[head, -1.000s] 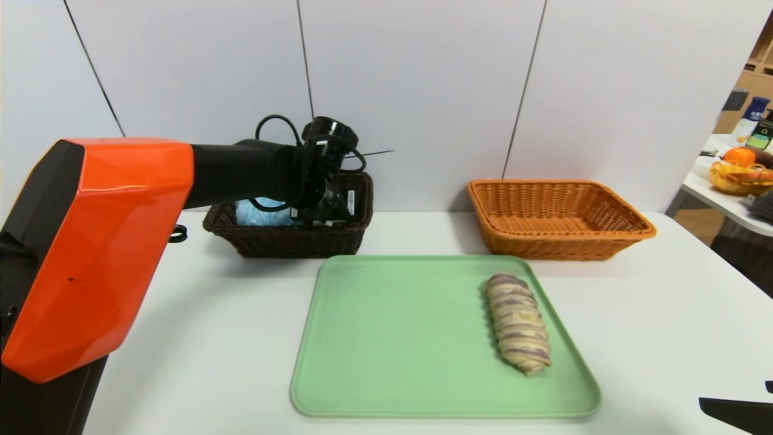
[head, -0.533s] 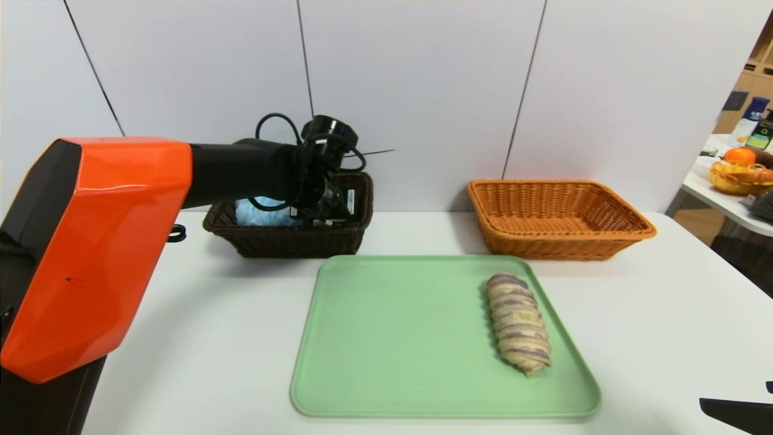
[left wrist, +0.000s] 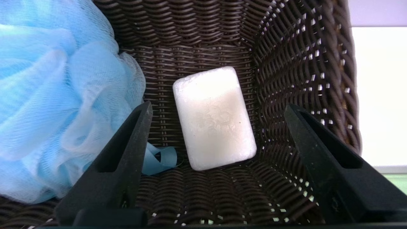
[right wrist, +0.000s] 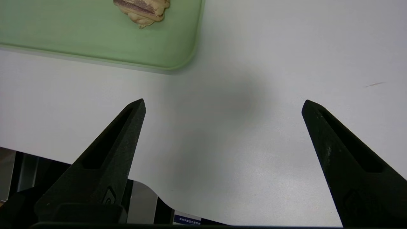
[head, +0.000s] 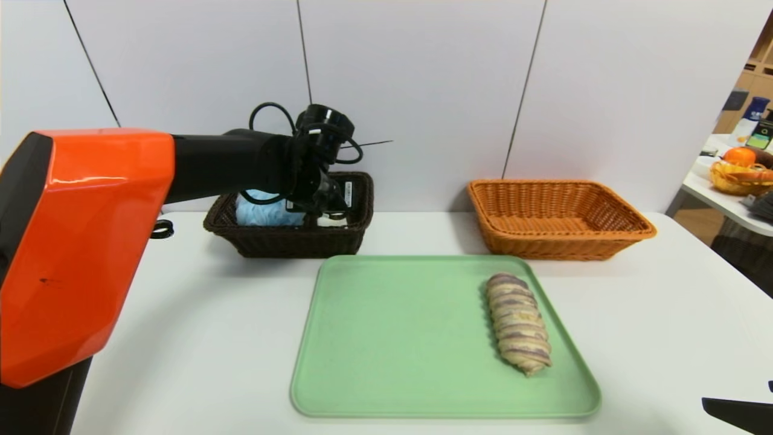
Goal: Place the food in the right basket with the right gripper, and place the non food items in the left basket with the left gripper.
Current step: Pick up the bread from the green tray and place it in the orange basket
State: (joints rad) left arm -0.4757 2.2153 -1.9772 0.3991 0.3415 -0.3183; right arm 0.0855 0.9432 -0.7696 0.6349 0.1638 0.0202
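Soap (left wrist: pixel 215 118) lies between the left gripper's (left wrist: pixel 218 109) open fingers (basket wall (left wrist: pixel 292 63) near), seemingly untouched.

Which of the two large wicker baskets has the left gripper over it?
The dark brown basket, behind the tray's left side; the left gripper is open above its soap.

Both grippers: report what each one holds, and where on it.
Neither holds anything: the left gripper is open above the soap bar, the right gripper open over the table.
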